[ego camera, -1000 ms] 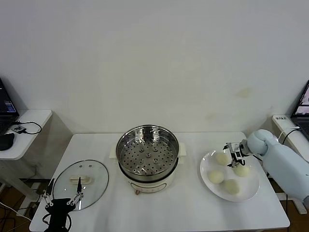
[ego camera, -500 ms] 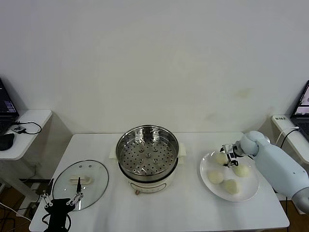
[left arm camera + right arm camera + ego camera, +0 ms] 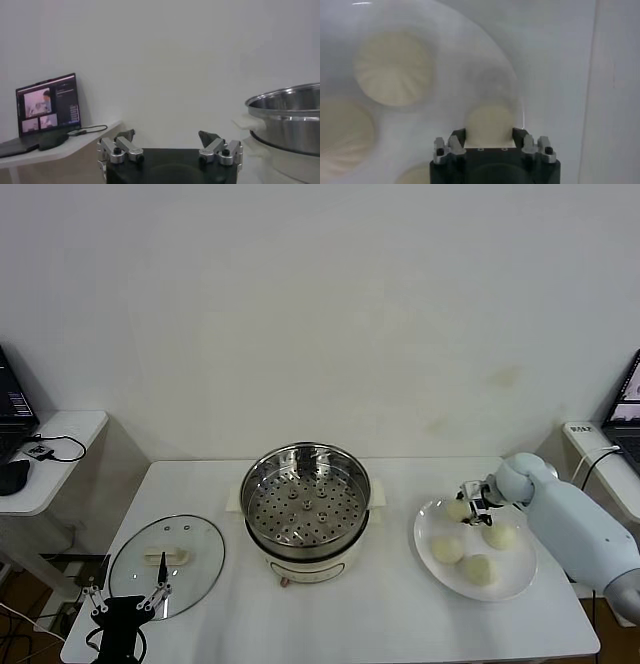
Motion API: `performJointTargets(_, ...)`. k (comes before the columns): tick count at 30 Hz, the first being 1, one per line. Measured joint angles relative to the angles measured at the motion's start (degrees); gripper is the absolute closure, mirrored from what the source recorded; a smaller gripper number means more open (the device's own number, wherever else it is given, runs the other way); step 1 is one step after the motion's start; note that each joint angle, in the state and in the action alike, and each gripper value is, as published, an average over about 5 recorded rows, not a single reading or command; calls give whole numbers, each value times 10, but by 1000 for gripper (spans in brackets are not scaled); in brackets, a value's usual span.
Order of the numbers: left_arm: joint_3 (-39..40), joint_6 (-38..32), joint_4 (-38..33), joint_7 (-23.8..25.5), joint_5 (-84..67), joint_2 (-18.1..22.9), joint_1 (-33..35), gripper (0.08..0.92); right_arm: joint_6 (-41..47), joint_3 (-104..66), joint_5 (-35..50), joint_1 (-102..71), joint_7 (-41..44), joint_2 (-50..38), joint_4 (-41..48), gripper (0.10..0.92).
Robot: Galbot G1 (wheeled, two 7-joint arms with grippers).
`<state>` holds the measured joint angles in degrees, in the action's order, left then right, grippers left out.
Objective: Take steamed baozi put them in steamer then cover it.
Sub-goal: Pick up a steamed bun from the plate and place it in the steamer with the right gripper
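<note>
Right wrist view shows hand gripping baozi.

Four steamed baozi on one white plate at the right of one white table, with one steamer at the middle and one cover at the near left. Two grippers: the right gripper clamped on the far-left bun, the left gripper spread wide at the near left edge. Off the table, one side table at the far left, and two laptops, one at the left edge and one at the right.
</note>
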<state>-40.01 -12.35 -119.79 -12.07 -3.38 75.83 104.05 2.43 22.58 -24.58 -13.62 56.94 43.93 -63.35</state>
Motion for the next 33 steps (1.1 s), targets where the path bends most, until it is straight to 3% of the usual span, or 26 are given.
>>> performJointTargets(9,10,1,0,0,-4,-5,-5,177,7,59,89,80,3,-75,-84,440)
performJointTargets(16,13,1,2,1,-15,-13,-6,177,4,160,181,216,-8,-82,-130,440)
performJointTargets(24,10,2,8,2,-29,-19,-12,177,-15,288,274,361,-31,-18,-148,440)
performJointTargets(33,3,5,11,5,-39,-26,-15,177,-63,393,317,425,-54,110,-117,434)
